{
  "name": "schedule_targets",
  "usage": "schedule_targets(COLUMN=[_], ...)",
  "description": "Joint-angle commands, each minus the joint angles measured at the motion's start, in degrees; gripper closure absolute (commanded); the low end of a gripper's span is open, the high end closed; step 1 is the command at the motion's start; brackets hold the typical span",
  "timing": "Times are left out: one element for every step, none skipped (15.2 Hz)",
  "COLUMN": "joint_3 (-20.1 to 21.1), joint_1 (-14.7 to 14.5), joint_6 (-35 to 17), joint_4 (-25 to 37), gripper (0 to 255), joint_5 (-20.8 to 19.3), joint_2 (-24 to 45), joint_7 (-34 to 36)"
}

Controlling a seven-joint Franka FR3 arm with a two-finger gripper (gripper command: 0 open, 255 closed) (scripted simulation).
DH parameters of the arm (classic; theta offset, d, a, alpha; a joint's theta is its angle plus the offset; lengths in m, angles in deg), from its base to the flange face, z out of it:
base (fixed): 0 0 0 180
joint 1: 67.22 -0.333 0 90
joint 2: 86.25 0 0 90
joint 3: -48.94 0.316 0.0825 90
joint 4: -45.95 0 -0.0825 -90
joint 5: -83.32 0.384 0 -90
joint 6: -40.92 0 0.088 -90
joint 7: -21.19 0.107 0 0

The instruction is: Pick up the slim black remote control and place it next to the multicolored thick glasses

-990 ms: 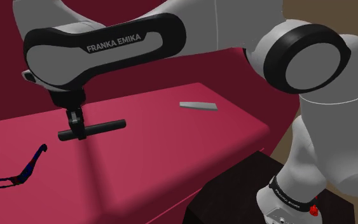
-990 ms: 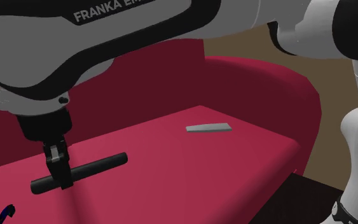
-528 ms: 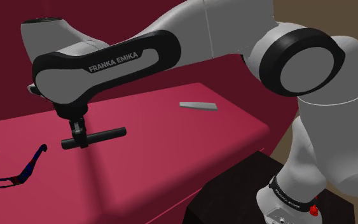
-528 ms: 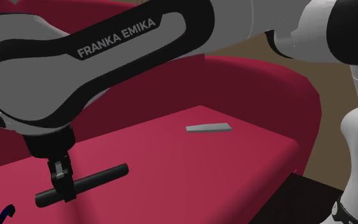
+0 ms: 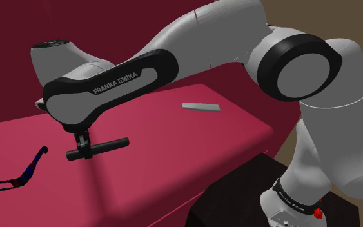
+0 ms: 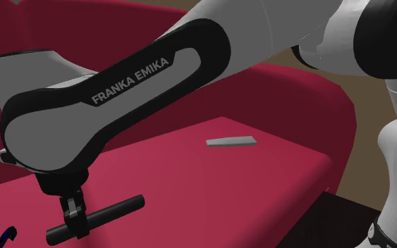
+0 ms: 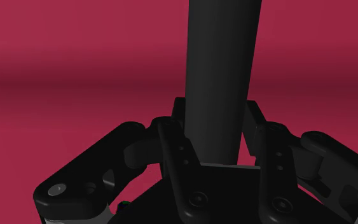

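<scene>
- Since a second ago, my pincer has sunk lower, carrying the black remote with it.
- The pincer is clamped on the remote near one end, over the red sofa seat.
- The glasses lie apart, toward the shoulder view's left, and are cut off by its edge.
- I can't tell whether the remote touches the seat.

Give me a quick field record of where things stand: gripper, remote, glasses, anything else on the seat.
gripper: shut on the black remote, clasping it near one end
black remote: held roughly level, low over the red seat; contact with the seat cannot be told
glasses: lying on the seat at the shoulder view's left of the remote, apart from it
grey flat piece: lying on the seat at the shoulder view's right, away from the gripper
placement: not yet done
</scene>
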Motion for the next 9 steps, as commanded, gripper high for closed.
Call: schedule_targets(joint_3=[-0.01,-0.01,-0.01,-0.01,-0.01,-0.01,-0.01,-0.01,-0.01], joint_1=[0.02,0.02,0.02,0.02,0.02,0.02,0.02,0.02,0.01], joint_6=[-0.96,-0.96,-0.95,-0.95,-0.95,-0.95,-0.95,-0.95,-0.96], joint_4=[-0.34,-0.33,-0.32,-0.32,-0.32,-0.32,-0.32,-0.32,-0.33], gripper=[255,255,255,255,255,255,255,255,0], joint_5=[-0.02,-0.02,-0.02,-0.02,-0.02,-0.02,-0.02,-0.02,-0.02], joint_2=[0.57,0.58,0.59,0.59,0.59,0.59,0.59,0.59,0.58], joint_7=[0.01,0.01,0.01,0.01,0.01,0.01,0.01,0.01,0.01])
